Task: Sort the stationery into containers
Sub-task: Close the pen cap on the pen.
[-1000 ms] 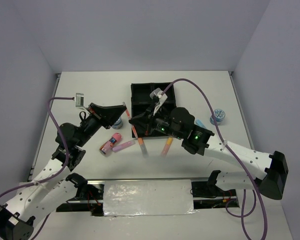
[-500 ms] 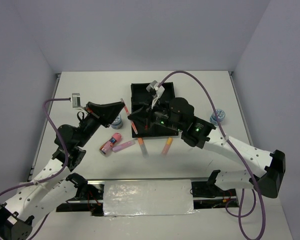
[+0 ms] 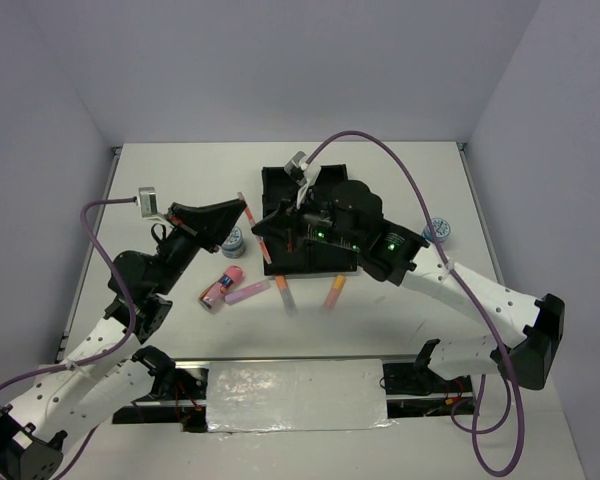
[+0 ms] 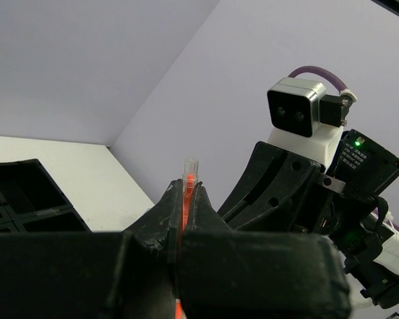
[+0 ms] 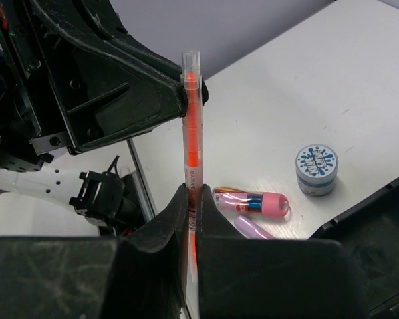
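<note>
Orange pen, thin (image 4: pixel 188 174), pinched upright in left gripper (image 4: pixel 187 194). Jaws clamped tight on it, clear cap sticking up. Top view puts it just left of black tray (image 3: pixel 277 188), not over a compartment yet. Right gripper (image 5: pixel 191 197) likewise clenched on same orange pen (image 5: pixel 193 126), lower down, near tray's left rim.

Risks: both tools crowd same spot. In right wrist view, left gripper's black finger (image 5: pixel 143 93) pinches the same orange pen near its cap. A bump there prob levers the pen out of its narrow pinch, since slim round barrel pivots easily. If both let go from here, the pen likely lands on table beside tray, or in wrong compartment.

Views: left wrist shows the grip + right arm (image 4: pixel 299 193) close ahead, but no loose stock. Right wrist shows lidded jar (image 5: pixel 316 170), pink tube (image 5: pixel 256 203) and purple marker (image 5: pixel 249 229) on table below. Only top view gives two orange markers (image 3: pixel 283 293) (image 3: pixel 334 292) in front of tray, and far lidded jar (image 3: pixel 437 231) at right, well apart.
</note>
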Robot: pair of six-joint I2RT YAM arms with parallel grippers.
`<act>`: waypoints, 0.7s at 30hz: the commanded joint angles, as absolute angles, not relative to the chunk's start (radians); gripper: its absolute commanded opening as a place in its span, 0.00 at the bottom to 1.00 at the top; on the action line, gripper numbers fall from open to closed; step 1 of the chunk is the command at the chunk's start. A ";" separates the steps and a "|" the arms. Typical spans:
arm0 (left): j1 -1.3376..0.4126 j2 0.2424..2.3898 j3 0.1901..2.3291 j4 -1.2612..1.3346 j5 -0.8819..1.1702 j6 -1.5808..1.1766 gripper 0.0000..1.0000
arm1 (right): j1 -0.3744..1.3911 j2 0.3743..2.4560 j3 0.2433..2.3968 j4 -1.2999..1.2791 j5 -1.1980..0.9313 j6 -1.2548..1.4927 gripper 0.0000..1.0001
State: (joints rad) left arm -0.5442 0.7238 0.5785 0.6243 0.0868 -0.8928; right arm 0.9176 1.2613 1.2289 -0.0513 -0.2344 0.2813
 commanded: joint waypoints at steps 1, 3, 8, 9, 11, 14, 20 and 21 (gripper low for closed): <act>-0.612 0.747 0.535 0.408 0.325 -0.891 0.00 | 0.893 1.247 1.384 0.321 -0.164 0.264 0.00; -0.612 0.747 0.537 0.399 0.322 -0.890 0.00 | 0.888 1.238 1.368 0.328 -0.158 0.258 0.00; -0.620 0.753 0.523 0.408 0.325 -0.891 0.00 | 0.871 1.238 1.394 0.313 -0.164 0.273 0.00; -0.623 0.758 0.522 0.413 0.327 -0.891 0.00 | 0.873 1.241 1.402 0.308 -0.163 0.272 0.00; -0.627 0.759 0.523 0.407 0.325 -0.887 0.00 | 0.870 1.244 1.402 0.310 -0.178 0.268 0.00; -0.627 0.742 0.554 0.367 0.316 -0.859 0.00 | 0.871 1.241 1.338 0.334 -0.228 0.265 0.00; -0.627 0.752 0.597 0.333 0.345 -0.819 0.00 | 0.870 1.224 1.313 0.374 -0.267 0.255 0.00; -0.629 0.752 0.597 0.331 0.347 -0.821 0.00 | 0.870 1.226 1.321 0.365 -0.275 0.247 0.00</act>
